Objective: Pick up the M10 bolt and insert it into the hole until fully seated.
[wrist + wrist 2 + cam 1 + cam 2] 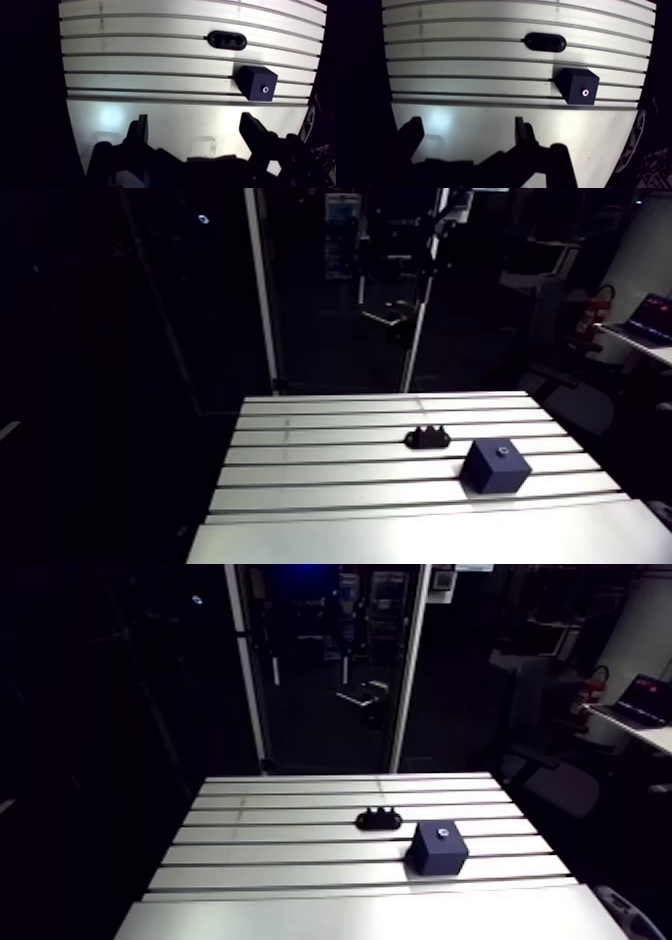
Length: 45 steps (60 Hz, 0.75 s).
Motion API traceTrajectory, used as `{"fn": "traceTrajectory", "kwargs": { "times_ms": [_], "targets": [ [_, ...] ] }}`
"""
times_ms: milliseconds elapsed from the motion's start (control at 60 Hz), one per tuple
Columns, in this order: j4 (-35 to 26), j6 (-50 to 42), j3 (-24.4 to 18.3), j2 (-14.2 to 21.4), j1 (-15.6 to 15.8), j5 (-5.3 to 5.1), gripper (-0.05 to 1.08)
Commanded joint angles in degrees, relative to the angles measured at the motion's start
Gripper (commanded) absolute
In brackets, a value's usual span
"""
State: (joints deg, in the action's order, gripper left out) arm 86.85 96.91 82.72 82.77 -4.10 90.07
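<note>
Slotted aluminium table [150,65] bears a dark holed cube [256,83] and oval black holder [227,40]; tool [195,121] gapes wide, empty.

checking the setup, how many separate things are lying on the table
2: a dark oval holder ahead of the gripper, and a dark cube with a top hole, nearer the gripper. The holder's contents are too small to tell.
</note>
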Motion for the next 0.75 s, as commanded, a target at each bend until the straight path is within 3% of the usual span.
{"fn": "traceTrajectory", "kwargs": {
  "times_ms": [17, 750],
  "targets": [
    [-0.23, 0.14, -0.84, 0.32, 0.15, -0.20, 0.01],
    [-0.33, 0.52, -0.42, 0.67, 1.64, -0.36, 0.01]
  ]
}}
